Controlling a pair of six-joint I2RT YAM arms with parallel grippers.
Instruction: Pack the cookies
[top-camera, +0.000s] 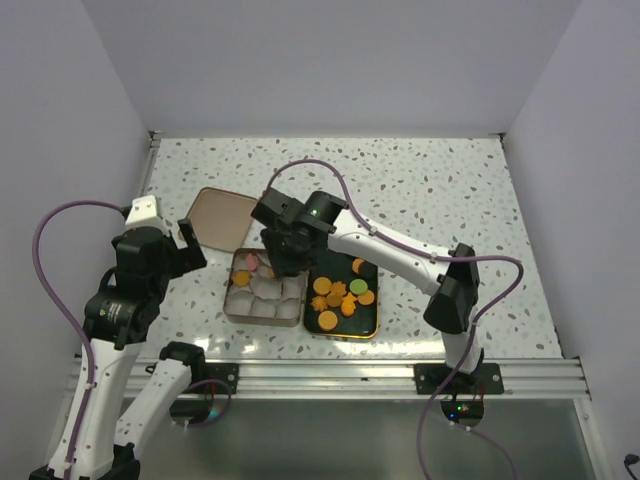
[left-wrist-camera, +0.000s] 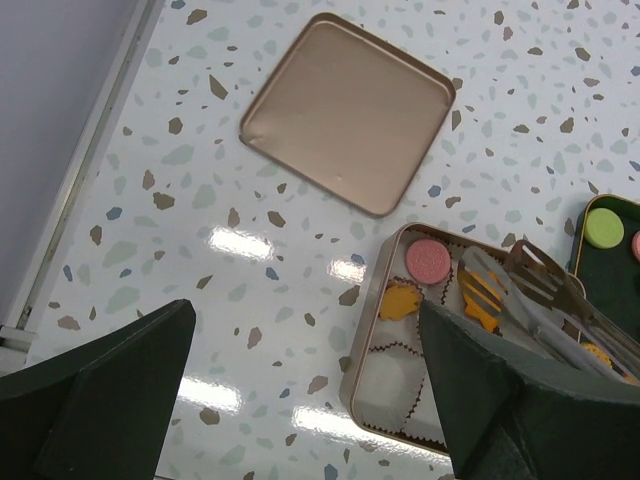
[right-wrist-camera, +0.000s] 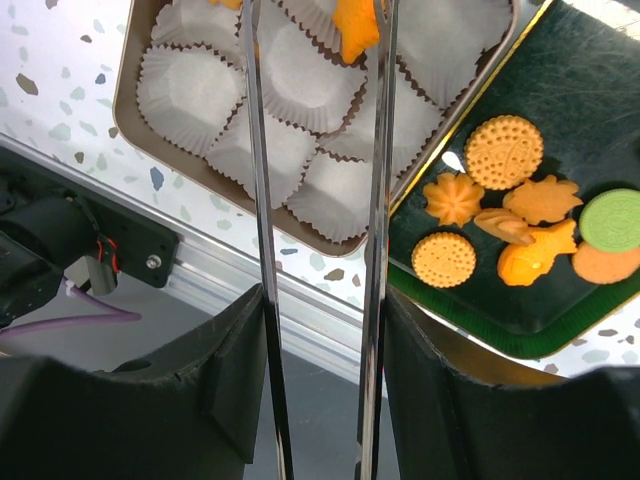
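Right gripper (right-wrist-camera: 320, 330) clamped on tongs (right-wrist-camera: 258, 200), blades reaching over the tin (right-wrist-camera: 128, 95). Orange cookie (right-wrist-camera: 355, 28) sits between the blades near the tips; can't tell if it's pinched. Tin has paper cups (right-wrist-camera: 190, 85) and a pink cookie (left-wrist-camera: 428, 260). Other cookies (right-wrist-camera: 503, 150) on the green tray (right-wrist-camera: 560, 60) just right of the tin. Left gripper (left-wrist-camera: 305, 390) apart, over the counter (left-wrist-camera: 200, 200) near the lid (left-wrist-camera: 345, 110).
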